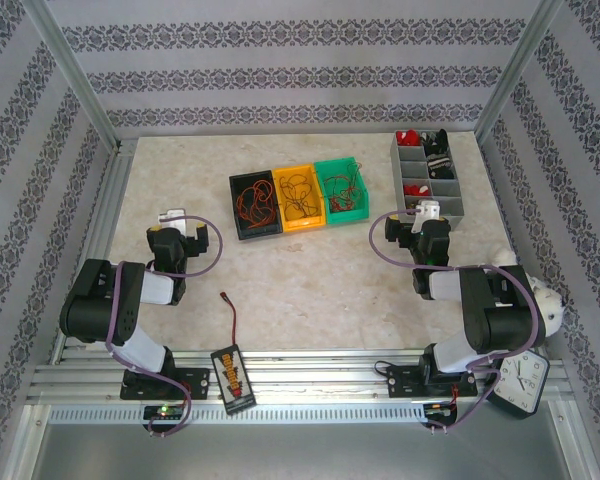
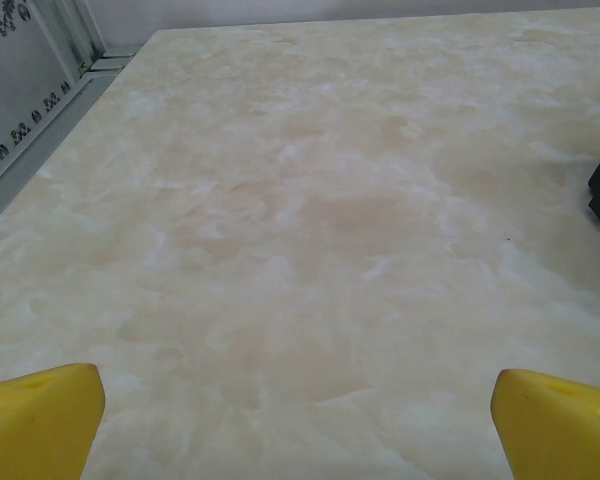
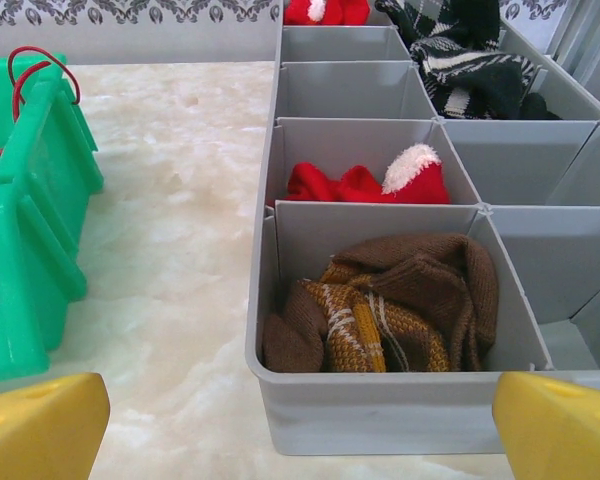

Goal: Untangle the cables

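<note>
Three containers stand in a row at upper centre of the overhead frame: black bin (image 1: 260, 233), orange bin (image 1: 302, 226), green bin (image 1: 346, 214). The cables (image 1: 255, 200) lie coiled inside them. Left gripper (image 2: 300, 420): jaws wide apart, empty, over the table (image 2: 300, 200). Right gripper (image 3: 300, 425): jaws wide apart, empty, facing the grey divided tray (image 3: 380, 410).

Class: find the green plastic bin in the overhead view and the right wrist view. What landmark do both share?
Top external: green plastic bin, upper centre, right of the orange plastic bin.
Right wrist: the bin at left edge, thin red wire looping over its rim.
Shared landmark: grey divided plastic tray, right of the bin.
</note>
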Tool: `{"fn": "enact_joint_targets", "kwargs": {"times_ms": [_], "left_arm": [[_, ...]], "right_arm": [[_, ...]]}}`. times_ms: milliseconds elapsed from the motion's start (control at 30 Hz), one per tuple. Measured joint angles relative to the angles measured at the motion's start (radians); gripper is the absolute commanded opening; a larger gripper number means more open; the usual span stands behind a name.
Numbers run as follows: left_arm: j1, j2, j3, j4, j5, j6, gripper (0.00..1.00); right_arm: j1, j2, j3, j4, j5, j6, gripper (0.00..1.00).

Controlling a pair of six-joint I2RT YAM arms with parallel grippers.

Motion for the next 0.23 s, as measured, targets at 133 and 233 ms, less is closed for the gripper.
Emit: {"fn": "enact_joint_targets", "kwargs": {"times_ms": [133, 233], "left_arm": [[0.000, 0.000, 0.000, 0.000, 0.000, 0.000, 1.00], [0.000, 0.000, 0.000, 0.000, 0.000, 0.000, 1.00]], "right_arm": [[-0.006, 0.000, 0.000, 0.000, -0.014, 0.000, 0.98], [-0.006, 0.000, 0.000, 0.000, -0.014, 0.000, 0.98]]}}
